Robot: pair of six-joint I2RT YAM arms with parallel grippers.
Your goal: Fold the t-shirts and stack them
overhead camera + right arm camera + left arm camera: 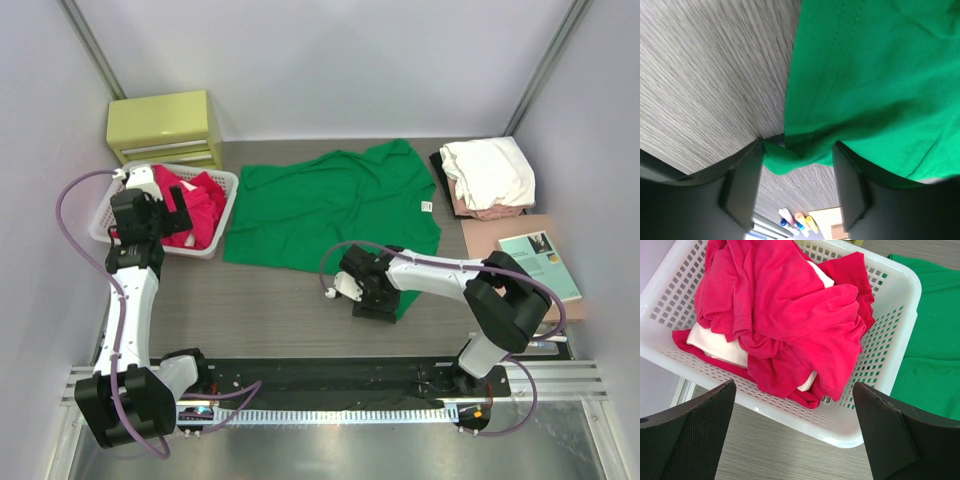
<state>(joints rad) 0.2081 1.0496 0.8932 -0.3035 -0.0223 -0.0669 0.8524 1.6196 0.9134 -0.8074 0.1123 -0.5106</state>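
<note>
Here, table (280, 300): grey wood-grain surface carrying every item below; both arm bases are bolted at its near edge.
Green t-shirt (330, 205): spread mostly flat at the centre of the table, wrinkled, with its left edge just beside the basket. One narrow tongue of cloth reaches toward the near edge, where the right arm meets it.
White slatted basket (227, 208): stands at the far left of the table, in front of the drawer unit.
Red t-shirts (790, 315): crumpled in a heap that fills the basket. A white garment (715, 345) shows beneath and between their folds.
Yellow-green drawer unit (165, 120): far left corner, against the back wall.
Folded stack: far right of the table. A white t-shirt (490, 170) lies on top, a pale pink one (480, 210) shows below it, and a black one (440, 165) shows at the left edge.
Brown board (500, 250): at the right edge, nearer than the stack, with a teal-covered book (540, 262) lying on it.
Left gripper (794, 387): fingers spread wide with nothing between them, hovering above the near rim of the basket and the red heap.
Right gripper (797, 145): low over the table with its fingers parted. The bunched hem of the green t-shirt sits in the gap, touching one finger but not pinched.
Neck label (426, 207): small white tag on the right part of the green t-shirt.
Coloured markers (797, 222): a small cluster seen past the right gripper's fingers, blurred.
</note>
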